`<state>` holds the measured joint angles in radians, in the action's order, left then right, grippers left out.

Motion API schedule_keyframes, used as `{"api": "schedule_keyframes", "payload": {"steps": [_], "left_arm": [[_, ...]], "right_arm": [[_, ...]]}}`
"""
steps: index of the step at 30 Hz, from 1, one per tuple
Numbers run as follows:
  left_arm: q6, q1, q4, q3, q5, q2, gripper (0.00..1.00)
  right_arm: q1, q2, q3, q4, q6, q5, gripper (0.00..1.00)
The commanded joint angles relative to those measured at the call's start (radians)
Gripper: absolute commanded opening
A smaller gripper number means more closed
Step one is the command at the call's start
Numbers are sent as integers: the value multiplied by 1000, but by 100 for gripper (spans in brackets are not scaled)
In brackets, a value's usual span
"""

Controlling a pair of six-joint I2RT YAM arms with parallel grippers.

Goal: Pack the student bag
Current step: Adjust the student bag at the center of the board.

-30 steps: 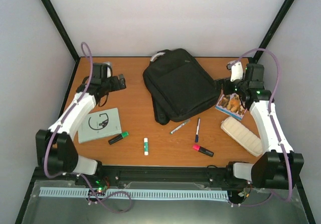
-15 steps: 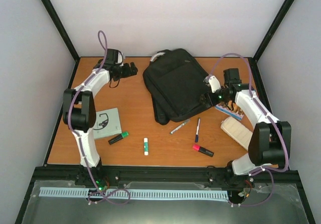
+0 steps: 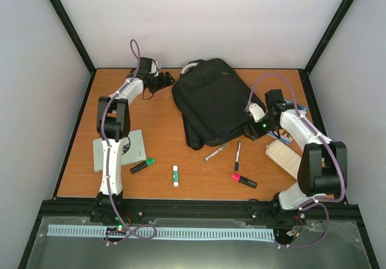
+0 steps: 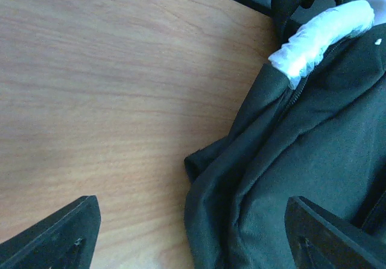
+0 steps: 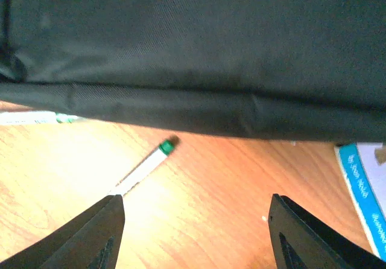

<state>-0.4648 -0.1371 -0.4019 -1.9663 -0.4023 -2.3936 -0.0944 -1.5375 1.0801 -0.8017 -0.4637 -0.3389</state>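
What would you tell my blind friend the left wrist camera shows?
A black student bag lies on a wooden table, its pale loop handle at top right. The left gripper is open, its fingers in the bottom corners.

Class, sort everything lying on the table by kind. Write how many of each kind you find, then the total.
student bag: 1
pencil case: 1
highlighters: 2, green highlighter and pink highlighter
pens: 2, silver pen and dark pen
glue stick: 1
books: 2, pale green notebook and picture book
Total: 9
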Motion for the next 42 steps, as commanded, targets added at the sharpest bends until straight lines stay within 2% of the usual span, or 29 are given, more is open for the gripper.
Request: {"api": "schedule_keyframes", "payload": {"steps": [1, 7, 15, 17, 22, 29, 35, 39, 42], "left_arm": [[-24, -22, 13, -124, -66, -68, 84], [-37, -59, 4, -187, -109, -129, 73], [-4, -115, -19, -93, -141, -71, 58], [-17, -117, -3, -15, -133, -22, 53], [-25, -118, 92, 291, -33, 153, 50], [-59, -118, 166, 585, 31, 358, 50], [-96, -118, 178, 796, 121, 501, 51], [-131, -118, 206, 907, 129, 569, 53], [-149, -118, 227, 982, 122, 622, 53]], "right_arm": [[-7, -25, -20, -42, -21, 80, 67], [-7, -98, -5, -16, -23, 90, 65], [-8, -251, 102, 15, -27, 91, 61], [-10, -275, 127, 18, -28, 87, 61], [-27, -344, 180, 33, -49, 96, 60], [-91, -458, 318, 37, -47, 121, 60], [-162, -623, 559, -3, -8, 128, 61], [-198, -760, 758, -51, 24, 160, 62], [-209, -853, 897, -83, 59, 182, 66]]}}
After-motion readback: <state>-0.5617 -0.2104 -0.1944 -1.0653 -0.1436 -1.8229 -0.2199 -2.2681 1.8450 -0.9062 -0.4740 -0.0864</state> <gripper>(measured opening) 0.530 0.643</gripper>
